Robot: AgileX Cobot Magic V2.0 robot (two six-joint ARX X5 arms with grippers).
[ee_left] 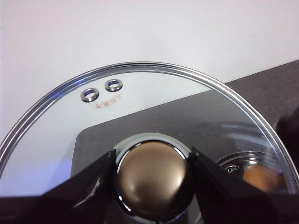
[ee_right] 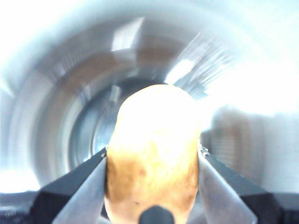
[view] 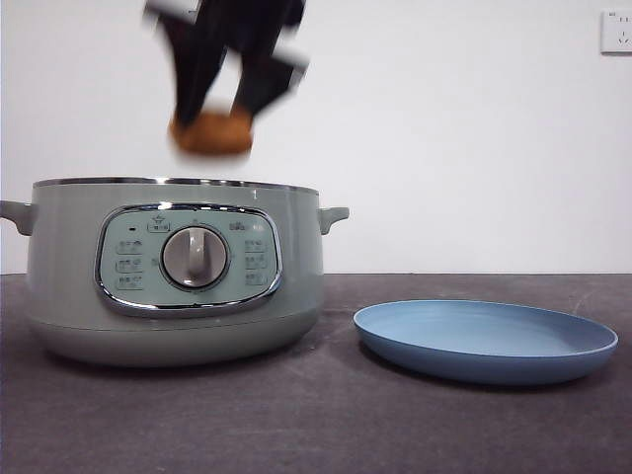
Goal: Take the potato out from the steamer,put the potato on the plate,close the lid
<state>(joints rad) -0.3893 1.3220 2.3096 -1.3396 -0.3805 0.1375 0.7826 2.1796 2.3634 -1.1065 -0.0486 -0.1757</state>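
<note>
R gripper (view: 212,123) is up in the air w/ the potato (view: 211,133) clamped between its jaws, hanging right over the open mouth of the steamer (view: 173,272), clear of the chrome rim, not touching it. Front cam shows the arm blurred, big and dark from the top edge. On my R wrist cam the potato (ee_right: 152,149) fills the gap between both jaws of the right gripper (ee_right: 152,186), pressed on each side; bg is smeared, I can make out the pot's round inside behind it but no detail.

L gripper (ee_left: 153,175) is pinched on the knob (ee_left: 153,179) of the lid (ee_left: 154,98), one jaw each side, tight against it. Glass dome w/ steel rim spreads out beyond the jaws; two small vent rings (ee_left: 101,90) sit near the far rim. Can't find that lid in the front cam.

Plate (view: 486,341) sits flat on the dark table (view: 316,425), beside the steamer, small gap between them, well below and off to the side of the R gripper.
</note>
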